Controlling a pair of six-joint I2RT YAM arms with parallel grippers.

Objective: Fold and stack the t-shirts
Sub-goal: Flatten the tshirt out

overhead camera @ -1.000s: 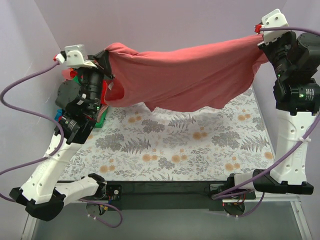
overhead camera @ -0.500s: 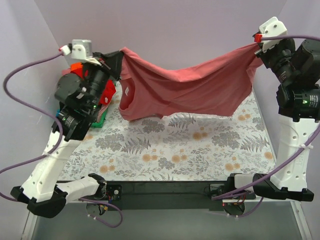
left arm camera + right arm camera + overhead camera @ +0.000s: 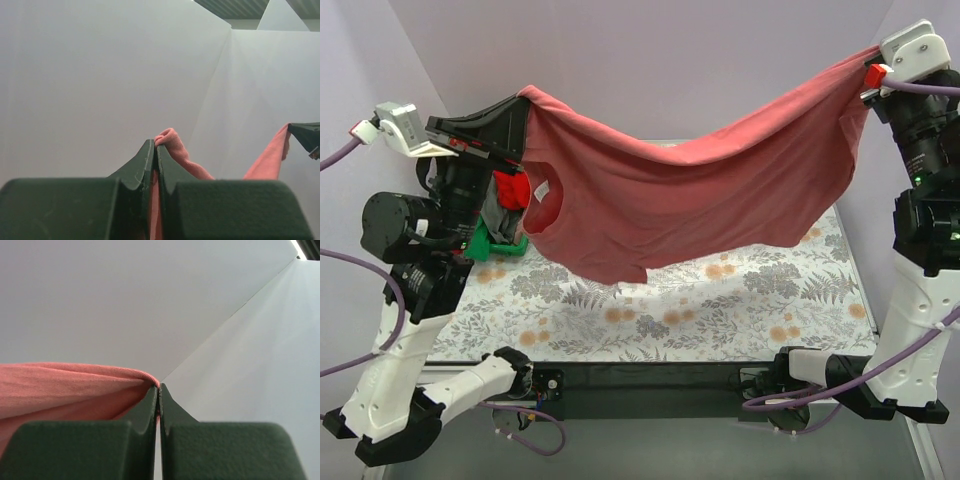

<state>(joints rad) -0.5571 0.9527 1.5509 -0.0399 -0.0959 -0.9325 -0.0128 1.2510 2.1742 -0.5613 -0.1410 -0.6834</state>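
Overhead: salmon-pink t-shirt [image 3: 700, 195] slung in the air between both raised arms, sagging mid-span over the floral table cover [image 3: 720, 300]. White neck tag [image 3: 541, 190] shows near the left end. Red, grey and green tees [image 3: 508, 186] lie bunched behind the left arm.

Left wrist view: left gripper [image 3: 156, 147] pinches a rolled fold of the shirt.

Right wrist view: right gripper [image 3: 159, 388] is pressed tight on a taut edge.

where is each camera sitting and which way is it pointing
top external: above and behind, looking down on the floral table cover; left arm, right arm show, holding the pink t-shirt.
left wrist: on the left arm, facing the wall; its shut fingers show.
right wrist: likewise, fingers shut on fabric.
shared: all see the t-shirt.
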